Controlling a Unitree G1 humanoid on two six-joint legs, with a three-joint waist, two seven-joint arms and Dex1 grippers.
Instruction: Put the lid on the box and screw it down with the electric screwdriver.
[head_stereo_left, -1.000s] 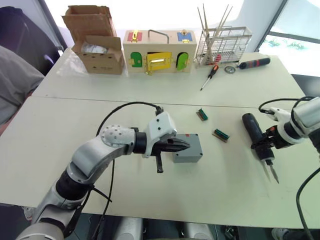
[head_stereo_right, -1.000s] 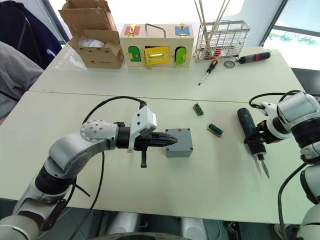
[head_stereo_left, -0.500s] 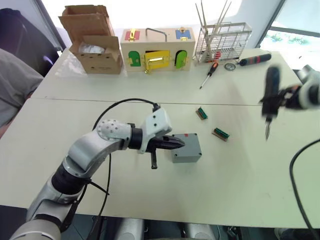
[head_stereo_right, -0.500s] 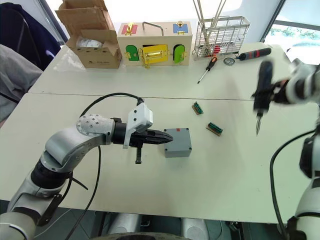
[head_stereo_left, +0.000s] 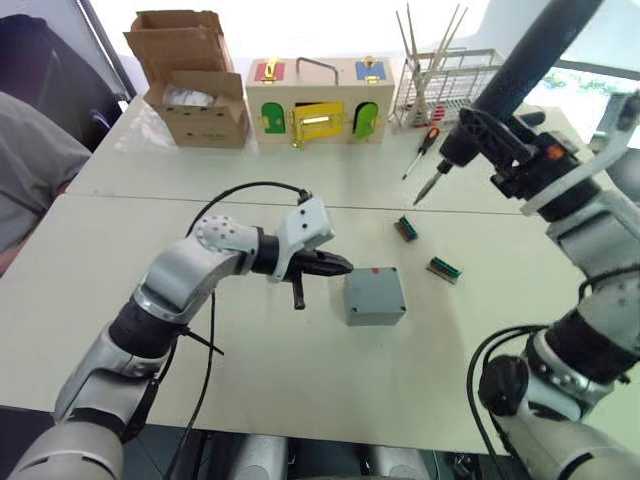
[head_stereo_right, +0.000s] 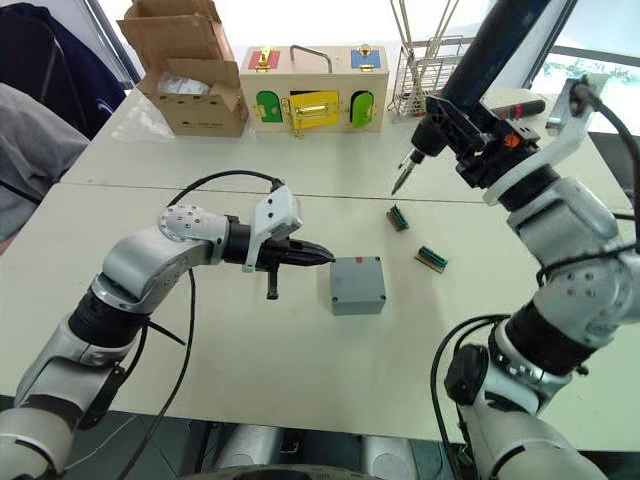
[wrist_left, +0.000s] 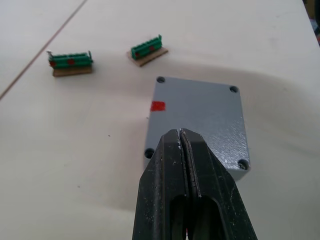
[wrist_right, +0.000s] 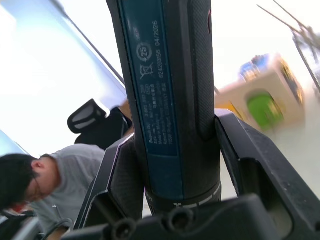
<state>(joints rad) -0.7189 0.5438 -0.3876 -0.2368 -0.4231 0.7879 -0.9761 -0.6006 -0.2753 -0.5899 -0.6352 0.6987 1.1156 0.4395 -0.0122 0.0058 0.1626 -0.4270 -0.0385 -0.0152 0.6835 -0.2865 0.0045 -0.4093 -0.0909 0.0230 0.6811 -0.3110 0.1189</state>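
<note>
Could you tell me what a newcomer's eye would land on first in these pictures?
Probably the electric screwdriver, raised high over the table's far right in the right gripper, bit angled down. Next, the box at mid-table with its lid on, the shut left gripper beside it.

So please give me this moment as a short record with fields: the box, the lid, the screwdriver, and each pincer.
box: grey box on the white table, red mark on its top edge
lid: lid lying on the box, four corner holes visible
electric screwdriver: electric screwdriver held in the air, tilted, bit pointing down toward the table
left pincer: left pincer shut, empty, tips beside the box
right pincer: right pincer shut on the electric screwdriver
nearby: two green connectors on the table
</note>
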